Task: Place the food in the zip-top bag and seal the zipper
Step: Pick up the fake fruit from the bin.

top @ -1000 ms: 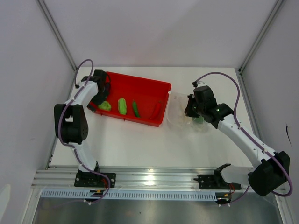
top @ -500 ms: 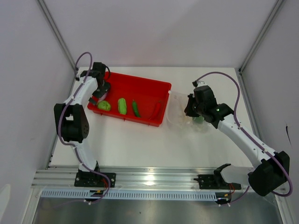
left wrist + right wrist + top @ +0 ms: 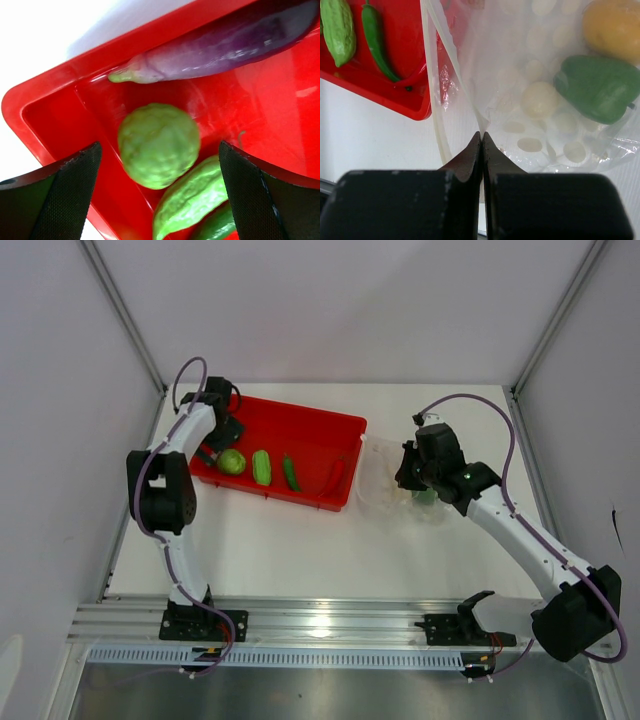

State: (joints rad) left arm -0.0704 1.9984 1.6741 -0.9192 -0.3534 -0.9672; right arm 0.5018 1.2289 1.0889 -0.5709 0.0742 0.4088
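My left gripper [image 3: 160,197] hangs open over the left end of the red tray [image 3: 50,92], and a round green vegetable [image 3: 159,145] lies between its fingers, untouched. A purple eggplant [image 3: 225,45] lies behind the vegetable and a bumpy green gourd [image 3: 192,197] beside it. My right gripper [image 3: 482,136] is shut on a fold of the clear zip-top bag [image 3: 520,60], next to its zipper [image 3: 438,135]. Inside the bag are a green bell pepper [image 3: 597,87], a yellow lemon [image 3: 612,27] and a white ball [image 3: 540,99]. The top view shows the left gripper [image 3: 215,447], the bag [image 3: 383,490] and the right gripper [image 3: 405,477].
The tray [image 3: 300,420] also holds a green chili [image 3: 291,473] and a red chili [image 3: 336,476] near its right end. The bag lies just right of the tray's right wall. Grey enclosure walls stand on both sides, and a metal rail [image 3: 320,620] runs along the near edge.
My left gripper has swung from the tray's outer left edge inward, over the round green vegetable. The right arm and the bag have not moved.
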